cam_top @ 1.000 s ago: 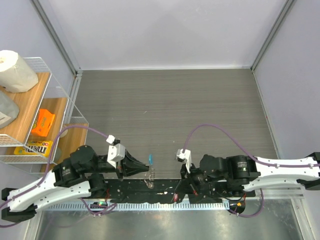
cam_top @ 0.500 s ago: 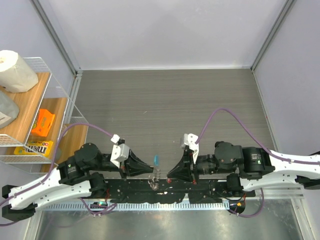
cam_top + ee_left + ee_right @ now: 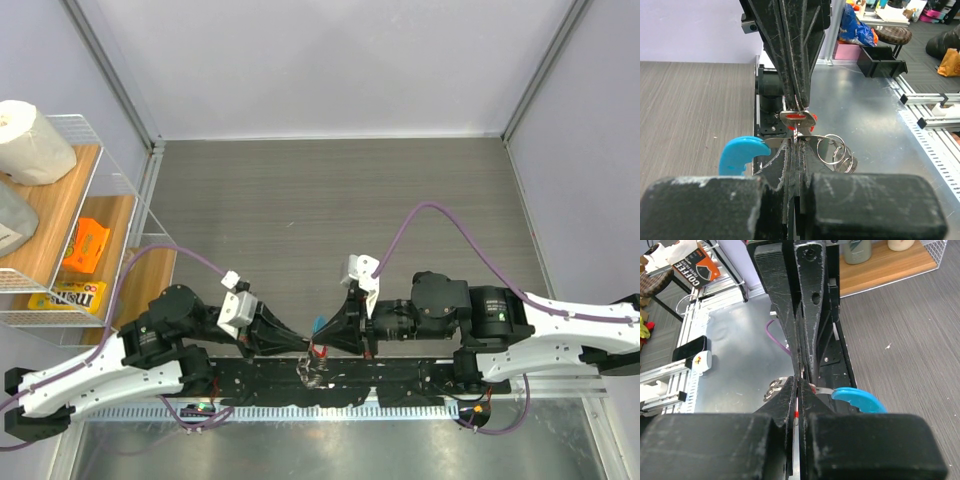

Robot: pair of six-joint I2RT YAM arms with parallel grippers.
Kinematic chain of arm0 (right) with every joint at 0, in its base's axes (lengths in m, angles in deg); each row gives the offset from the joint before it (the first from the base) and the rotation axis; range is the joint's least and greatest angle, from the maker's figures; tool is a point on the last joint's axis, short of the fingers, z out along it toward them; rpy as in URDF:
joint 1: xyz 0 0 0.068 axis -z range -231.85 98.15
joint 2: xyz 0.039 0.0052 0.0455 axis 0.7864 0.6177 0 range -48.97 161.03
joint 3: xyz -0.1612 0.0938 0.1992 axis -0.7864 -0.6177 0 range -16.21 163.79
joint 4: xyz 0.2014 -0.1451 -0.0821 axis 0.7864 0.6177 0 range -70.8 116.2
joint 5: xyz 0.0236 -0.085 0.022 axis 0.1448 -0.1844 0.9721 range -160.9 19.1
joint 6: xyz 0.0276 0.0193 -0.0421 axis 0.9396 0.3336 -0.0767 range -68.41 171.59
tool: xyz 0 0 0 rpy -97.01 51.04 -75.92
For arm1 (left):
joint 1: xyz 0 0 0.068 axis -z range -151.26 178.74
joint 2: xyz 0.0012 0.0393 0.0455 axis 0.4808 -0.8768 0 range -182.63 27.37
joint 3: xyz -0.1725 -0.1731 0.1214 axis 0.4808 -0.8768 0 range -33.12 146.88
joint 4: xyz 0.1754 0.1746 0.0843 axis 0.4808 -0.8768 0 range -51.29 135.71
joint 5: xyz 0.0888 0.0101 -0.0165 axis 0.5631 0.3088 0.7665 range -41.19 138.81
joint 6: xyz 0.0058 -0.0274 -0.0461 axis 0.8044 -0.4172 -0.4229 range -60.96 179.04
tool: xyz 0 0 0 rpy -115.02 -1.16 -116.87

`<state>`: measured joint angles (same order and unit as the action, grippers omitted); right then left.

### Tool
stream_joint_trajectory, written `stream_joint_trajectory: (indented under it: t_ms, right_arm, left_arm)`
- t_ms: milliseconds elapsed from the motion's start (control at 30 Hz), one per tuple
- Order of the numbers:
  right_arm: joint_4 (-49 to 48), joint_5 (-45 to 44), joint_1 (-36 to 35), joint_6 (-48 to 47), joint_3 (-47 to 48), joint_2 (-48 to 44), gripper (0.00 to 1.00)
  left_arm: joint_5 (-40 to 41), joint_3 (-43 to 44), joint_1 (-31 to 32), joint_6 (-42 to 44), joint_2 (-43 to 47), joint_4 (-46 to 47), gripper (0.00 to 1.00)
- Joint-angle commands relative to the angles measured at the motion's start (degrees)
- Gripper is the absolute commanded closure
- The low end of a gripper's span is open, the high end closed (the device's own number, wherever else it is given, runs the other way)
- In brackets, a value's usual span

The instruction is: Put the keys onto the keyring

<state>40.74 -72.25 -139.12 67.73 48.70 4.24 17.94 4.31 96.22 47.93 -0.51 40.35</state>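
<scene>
My left gripper and right gripper meet tip to tip over the black rail at the near edge. The left one is shut on the keyring, a flat silvery strip with a light-blue crescent tag on one side and silvery rings on the other. The right gripper is shut on a key with a red head; only a red sliver shows between its fingers. The key's head touches the keyring strip right at the left fingertips. The blue tag sticks out toward the wood floor.
A wire shelf stands at the far left with a paper roll, an orange item and a yellow box. The black base rail runs under both grippers. A phone lies on the metal surface.
The right gripper has swung left and forward until its tip meets the left gripper's tip. The left gripper with the keyring has shifted slightly right.
</scene>
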Motion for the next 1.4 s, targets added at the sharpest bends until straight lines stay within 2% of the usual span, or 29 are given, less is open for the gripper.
stream_joint_trajectory:
  t_ms: [0,233,433,733,1367]
  right_arm:
    - [-0.9,4.1,0.2,-2.1,2.9,0.6,0.94]
    - [-0.4,9.8,0.2,-3.1,2.3,0.8,0.94]
    - [0.4,8.6,0.2,-3.1,0.8,-0.7,0.94]
    - [-4.0,6.0,0.2,-0.2,-0.9,-0.6,0.94]
    - [-7.6,6.5,0.6,3.4,-1.8,0.9,0.94]
  left_arm:
    - [-1.4,3.0,0.2,0.8,-0.4,4.0,1.00]
    - [-0.8,3.3,0.1,1.4,0.3,3.1,1.00]
    - [-1.6,3.5,0.2,1.4,1.0,3.2,1.00]
    - [-3.8,3.7,0.2,1.4,1.1,4.6,1.00]
    - [-5.0,3.1,0.2,1.3,2.1,7.2,1.00]
